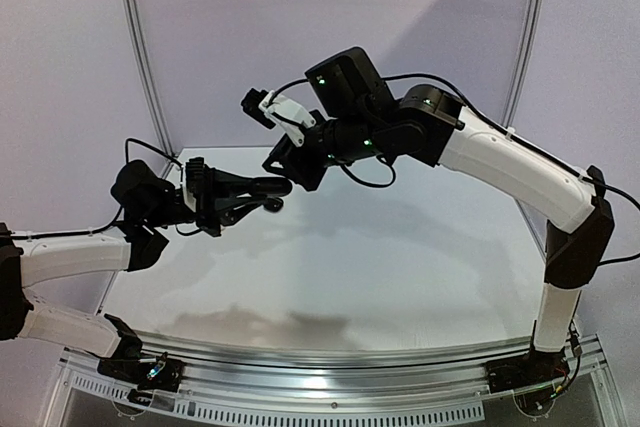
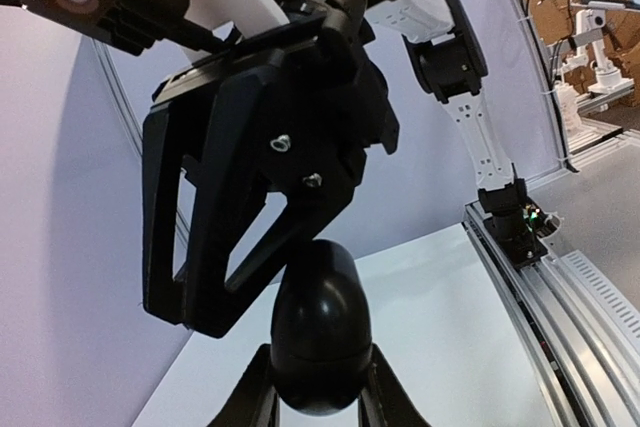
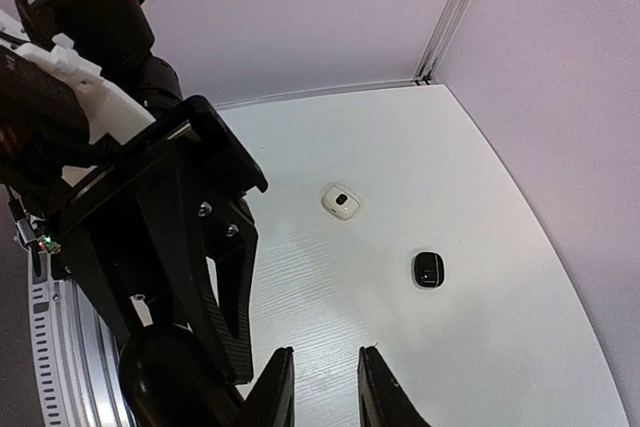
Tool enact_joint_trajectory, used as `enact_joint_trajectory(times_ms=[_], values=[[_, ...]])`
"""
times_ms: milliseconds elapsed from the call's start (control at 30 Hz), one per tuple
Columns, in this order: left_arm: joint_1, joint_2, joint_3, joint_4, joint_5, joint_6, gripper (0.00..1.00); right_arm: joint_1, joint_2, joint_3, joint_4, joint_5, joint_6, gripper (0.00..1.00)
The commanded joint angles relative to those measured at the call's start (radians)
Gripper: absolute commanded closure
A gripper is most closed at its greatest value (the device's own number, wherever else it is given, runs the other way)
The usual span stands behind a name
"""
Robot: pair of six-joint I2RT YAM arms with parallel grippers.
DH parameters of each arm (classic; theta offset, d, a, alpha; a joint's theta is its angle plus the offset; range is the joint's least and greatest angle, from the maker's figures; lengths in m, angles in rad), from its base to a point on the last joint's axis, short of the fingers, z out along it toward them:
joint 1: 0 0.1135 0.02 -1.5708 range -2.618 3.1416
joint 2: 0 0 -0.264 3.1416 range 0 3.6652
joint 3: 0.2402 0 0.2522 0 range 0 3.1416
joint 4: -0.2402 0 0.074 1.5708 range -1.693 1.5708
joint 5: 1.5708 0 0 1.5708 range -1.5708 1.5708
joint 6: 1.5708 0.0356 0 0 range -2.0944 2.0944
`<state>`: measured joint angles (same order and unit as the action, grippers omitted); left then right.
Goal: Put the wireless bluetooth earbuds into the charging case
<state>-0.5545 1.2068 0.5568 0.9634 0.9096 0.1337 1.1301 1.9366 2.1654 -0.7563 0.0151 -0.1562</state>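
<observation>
The left gripper (image 2: pixel 320 392) clamped a black oval charging case (image 2: pixel 320 312) above the table (image 1: pixel 400 277), a little left of the middle, as the right gripper (image 3: pixel 320 392), fingers parted and empty, hovered just beside it. A white earbud (image 3: pixel 341 201) and a black earbud (image 3: pixel 428 270) lay near each other on the table below.

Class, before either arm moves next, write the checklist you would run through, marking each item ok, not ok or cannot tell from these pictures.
1. Left pincer grips the black oval case: ok.
2. Right pincer open and empty: ok.
3. Case lid open: not ok, it looks closed.
4. Next piece to pick identified: cannot tell; a small white item and a small black item lie on the table, too small to identify.
5. Right pincer clear of the case: cannot tell; they are very close.
</observation>
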Motion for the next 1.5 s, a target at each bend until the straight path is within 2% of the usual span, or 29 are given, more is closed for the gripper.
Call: enact_joint_trajectory(times_ms=[0,133,267,400,467,567,633,700,900,1100,1333,1467], values=[[0.002,-0.006,0.018,-0.002,-0.063,-0.041,1.0,0.014,-0.032,-0.031,-0.013,-0.041,-0.002,0.78],[0.003,-0.002,0.024,-0.007,-0.06,-0.1,1.0,0.014,-0.036,-0.032,-0.015,0.044,0.009,0.78],[0.007,0.003,0.033,-0.029,-0.053,-0.279,1.0,0.001,-0.061,-0.025,0.015,0.099,0.026,0.73],[0.005,0.01,0.031,-0.035,-0.015,-0.411,1.0,-0.024,-0.129,-0.085,0.095,0.066,0.053,0.7],[0.005,0.008,0.032,-0.035,-0.014,-0.406,1.0,-0.025,-0.162,-0.118,0.135,0.037,0.053,0.66],[0.005,0.01,0.042,-0.045,-0.014,-0.392,1.0,-0.025,-0.17,-0.119,0.153,-0.003,0.063,0.55],[0.005,0.012,0.046,-0.048,-0.004,-0.406,1.0,-0.026,-0.172,-0.113,0.161,-0.078,0.066,0.49],[0.005,0.014,0.048,-0.049,0.003,-0.433,1.0,-0.029,-0.178,-0.11,0.166,-0.144,0.067,0.47],[0.004,0.013,0.046,-0.041,-0.008,-0.443,1.0,-0.029,-0.185,-0.157,0.171,-0.181,0.071,0.57],[0.003,0.003,0.041,-0.043,-0.018,-0.441,1.0,-0.029,-0.142,-0.221,0.123,-0.186,0.09,0.74],[0.005,0.009,0.043,-0.055,-0.05,-0.457,1.0,-0.03,-0.14,-0.242,0.127,-0.145,0.103,0.76],[0.011,0.011,0.051,-0.14,-0.153,-0.485,1.0,-0.034,-0.159,-0.253,0.172,-0.03,0.122,0.65]])
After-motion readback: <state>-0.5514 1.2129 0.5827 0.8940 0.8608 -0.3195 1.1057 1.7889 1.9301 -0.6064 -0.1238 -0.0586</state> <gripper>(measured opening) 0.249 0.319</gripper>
